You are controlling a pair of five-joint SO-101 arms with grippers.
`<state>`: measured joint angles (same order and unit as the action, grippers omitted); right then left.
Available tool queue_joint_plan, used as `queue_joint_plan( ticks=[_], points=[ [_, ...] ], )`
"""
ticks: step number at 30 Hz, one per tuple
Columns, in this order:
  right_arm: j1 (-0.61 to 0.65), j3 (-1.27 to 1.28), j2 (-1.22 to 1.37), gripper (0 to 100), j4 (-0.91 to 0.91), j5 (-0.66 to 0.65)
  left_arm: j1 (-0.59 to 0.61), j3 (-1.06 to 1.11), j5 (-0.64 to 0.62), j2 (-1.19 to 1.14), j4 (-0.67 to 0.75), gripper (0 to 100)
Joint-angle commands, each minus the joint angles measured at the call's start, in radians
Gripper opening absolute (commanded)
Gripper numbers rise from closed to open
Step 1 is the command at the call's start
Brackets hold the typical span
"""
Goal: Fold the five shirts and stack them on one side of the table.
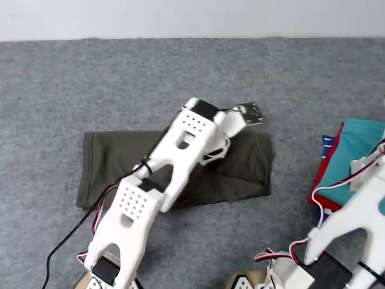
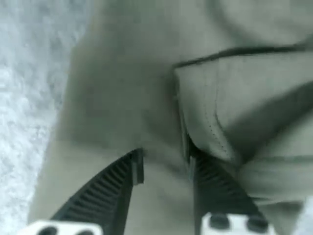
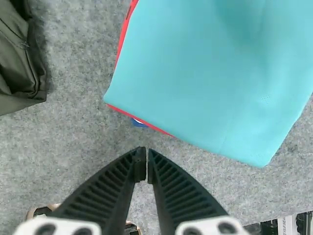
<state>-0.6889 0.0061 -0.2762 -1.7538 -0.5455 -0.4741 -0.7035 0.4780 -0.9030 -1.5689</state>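
We see the olive shirt (image 1: 114,159) lying partly folded at the middle of the grey worktop (image 1: 180,66). Our left tool (image 2: 165,160) sits low over the end of it nearer the worktop's right edge. Its fingers are parted partway, with a fold of cloth between them that is not pinched. Our right tool (image 3: 146,157) hangs closed and empty just beside the stack at the right edge, which has a teal shirt (image 3: 210,73) on top and a red shirt (image 1: 317,191) and a blue shirt (image 1: 326,143) beneath.
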Motion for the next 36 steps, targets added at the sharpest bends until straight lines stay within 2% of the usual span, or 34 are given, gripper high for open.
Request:
queue_joint_plan(
  ticks=[1,4,8,13,20,27,30,36],
  points=[
    [-0.008,-0.043,-0.038,1.0,-0.038,-0.002,0.06,-0.05,0.057,0.008,-0.008,13],
    [-0.005,-0.043,-0.038,1.0,-0.038,-0.002,0.086,-0.139,0.081,0.008,-0.072,9],
    [-0.004,-0.043,-0.036,1.0,-0.038,-0.002,0.06,-0.302,0.081,0.005,-0.186,9],
    [-0.004,-0.043,-0.036,1.0,-0.038,-0.002,-0.015,-0.334,0.075,0.032,-0.189,9],
    [-0.004,-0.043,-0.036,1.0,-0.038,-0.002,-0.18,-0.125,0.018,0.12,-0.189,9],
    [-0.004,-0.043,-0.031,1.0,-0.038,-0.002,-0.341,0.104,0.018,0.187,-0.18,8],
    [-0.004,-0.043,-0.03,1.0,-0.038,-0.002,-0.338,0.105,0.018,0.173,-0.143,8],
    [-0.004,-0.043,-0.03,1.0,-0.038,-0.002,-0.226,0.101,0.025,0.12,-0.014,8]
  ],
)
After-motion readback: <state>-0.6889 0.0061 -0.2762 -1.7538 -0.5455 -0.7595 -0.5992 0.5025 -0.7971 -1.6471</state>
